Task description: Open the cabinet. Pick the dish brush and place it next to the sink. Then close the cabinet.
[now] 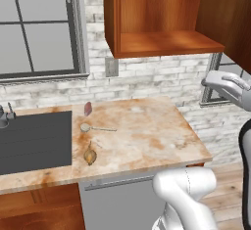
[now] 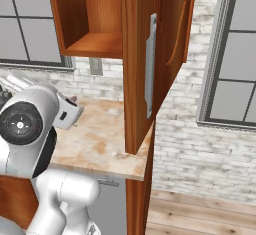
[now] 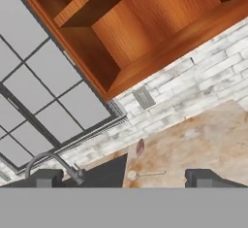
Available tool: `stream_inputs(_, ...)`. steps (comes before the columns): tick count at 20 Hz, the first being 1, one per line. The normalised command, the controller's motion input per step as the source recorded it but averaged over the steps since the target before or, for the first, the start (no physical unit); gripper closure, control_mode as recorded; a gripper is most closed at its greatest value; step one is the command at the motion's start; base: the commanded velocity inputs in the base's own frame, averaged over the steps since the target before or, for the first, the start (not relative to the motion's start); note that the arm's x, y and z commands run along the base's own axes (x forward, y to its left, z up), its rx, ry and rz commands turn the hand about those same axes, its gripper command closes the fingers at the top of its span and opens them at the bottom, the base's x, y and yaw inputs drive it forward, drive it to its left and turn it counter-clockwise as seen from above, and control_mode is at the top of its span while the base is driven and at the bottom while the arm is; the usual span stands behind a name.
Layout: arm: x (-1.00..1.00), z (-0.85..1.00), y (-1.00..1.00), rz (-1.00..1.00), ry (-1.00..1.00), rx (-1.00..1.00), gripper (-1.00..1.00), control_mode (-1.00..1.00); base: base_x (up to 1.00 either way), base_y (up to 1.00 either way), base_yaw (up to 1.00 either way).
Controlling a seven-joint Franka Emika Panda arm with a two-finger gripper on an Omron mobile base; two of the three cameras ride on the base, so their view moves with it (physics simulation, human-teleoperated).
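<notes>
- Reddish-brown wooden wall cabinet (image 1: 162, 23) hangs open; its door (image 2: 160, 54) juts out, so a careless swing could clip it
- Two-finger gripper (image 3: 123, 177) is released, empty; slim cream-headed dish brush (image 1: 95, 127) lies beside the dark grey sink (image 1: 34, 141)

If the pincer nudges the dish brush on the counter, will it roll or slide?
The dish brush lies flat beside the sink, so tipping seems unlikely. Its round head might let it pivot or roll slightly. The thin handle looks stiff and light, so it would probably skid on the smooth counter.
</notes>
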Motion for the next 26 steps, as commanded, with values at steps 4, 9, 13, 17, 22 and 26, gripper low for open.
stream_inputs(4,-0.28,0.21,0.00,-0.02,0.03,-0.06,-1.00,-1.00,0.00,0.00,0.00)
stream_inputs(9,-0.29,0.23,0.00,0.00,0.06,-0.17,-1.00,-1.00,0.00,0.00,0.00)
stream_inputs(13,-0.52,0.22,0.00,0.00,0.01,-0.21,-1.00,-1.00,0.00,0.00,0.00)
stream_inputs(17,-0.66,0.00,-0.07,0.00,0.00,-0.16,-1.00,-1.00,0.00,0.00,0.00)
stream_inputs(22,-0.72,0.06,-0.18,0.00,-0.04,-0.08,-1.00,-1.00,0.00,0.00,0.00)
stream_inputs(26,-0.14,0.06,-0.05,0.00,-0.09,-0.11,-1.00,-1.00,0.00,0.00,0.00)
